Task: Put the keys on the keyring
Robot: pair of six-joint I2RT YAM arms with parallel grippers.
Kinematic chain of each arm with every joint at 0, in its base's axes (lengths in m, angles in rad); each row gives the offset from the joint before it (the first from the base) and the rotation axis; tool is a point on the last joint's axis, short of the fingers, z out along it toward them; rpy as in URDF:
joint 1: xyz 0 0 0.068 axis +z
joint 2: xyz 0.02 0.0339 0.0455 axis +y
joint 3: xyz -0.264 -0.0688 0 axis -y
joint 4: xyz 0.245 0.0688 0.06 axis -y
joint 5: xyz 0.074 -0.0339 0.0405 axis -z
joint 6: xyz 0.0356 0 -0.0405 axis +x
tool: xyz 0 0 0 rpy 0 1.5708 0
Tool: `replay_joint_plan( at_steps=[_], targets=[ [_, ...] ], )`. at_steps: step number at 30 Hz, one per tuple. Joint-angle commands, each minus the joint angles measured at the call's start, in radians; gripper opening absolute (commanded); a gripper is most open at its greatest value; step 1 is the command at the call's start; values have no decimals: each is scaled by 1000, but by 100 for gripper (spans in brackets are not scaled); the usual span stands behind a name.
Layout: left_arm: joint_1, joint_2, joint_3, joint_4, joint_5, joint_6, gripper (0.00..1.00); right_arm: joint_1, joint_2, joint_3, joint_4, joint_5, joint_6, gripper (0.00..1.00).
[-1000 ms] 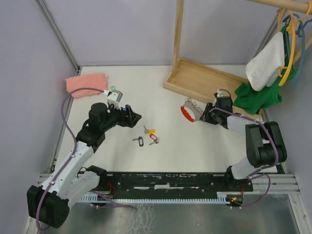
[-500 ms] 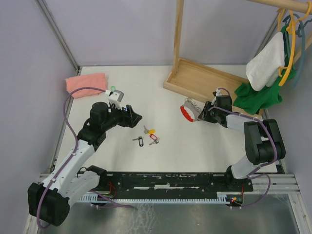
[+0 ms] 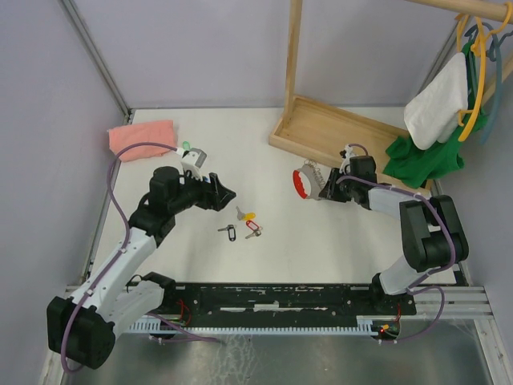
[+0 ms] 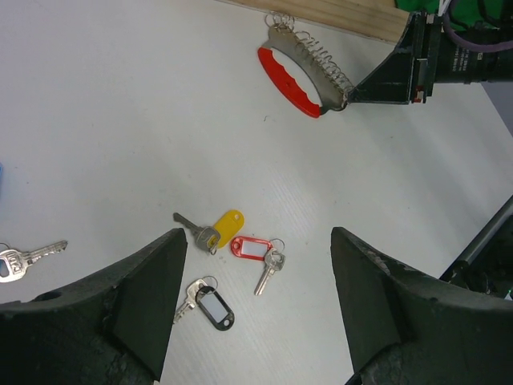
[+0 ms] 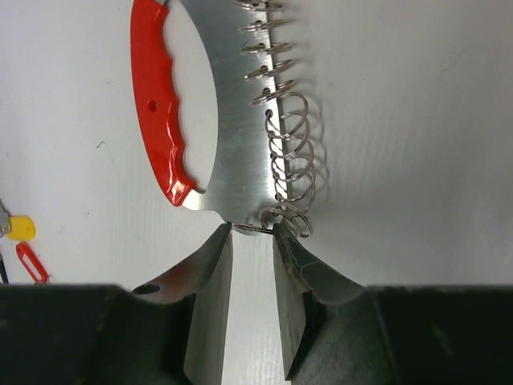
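Observation:
Three keys lie together mid-table: a yellow-tagged one (image 3: 246, 215) (image 4: 223, 228), a red-tagged one (image 3: 253, 228) (image 4: 252, 247) and a black-tagged one (image 3: 228, 232) (image 4: 213, 305). Another silver key (image 4: 24, 259) lies at the left edge of the left wrist view. My left gripper (image 3: 224, 192) (image 4: 256, 234) hovers open above the three keys, touching none. The keyring (image 3: 303, 183) (image 4: 295, 76) (image 5: 160, 112), a red crescent with a silver coil, lies right of centre. My right gripper (image 3: 327, 187) (image 5: 252, 228) has its jaws narrowed onto the small wire ring at the keyring's near end.
A pink cloth (image 3: 142, 136) lies at the back left, with a small green tag (image 3: 186, 145) near it. A wooden rack base (image 3: 337, 132) stands behind the keyring. A green cloth (image 3: 425, 156) and a white towel (image 3: 437, 100) hang at the right.
The right jaws have narrowed onto the keyring's end ring, and keyring and gripper have shifted slightly left. The left gripper has stayed nearly in place.

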Motion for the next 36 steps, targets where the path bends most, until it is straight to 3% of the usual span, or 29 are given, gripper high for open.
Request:
replay_joint_plan(
  at_steps=[1, 15, 29, 36],
  targets=[
    [5, 10, 42, 28, 57, -33, 79, 37, -6, 48, 6, -11, -35, 35],
    [-5, 109, 45, 62, 89, -131, 78, 127, -20, 139, -119, 81, -161, 47],
    [-241, 409, 85, 278, 62, -271, 71, 136, 62, 223, -197, 59, -215, 46],
    [-284, 560, 117, 369, 74, -309, 67, 143, 95, 225, -239, 69, -197, 46]
  ],
)
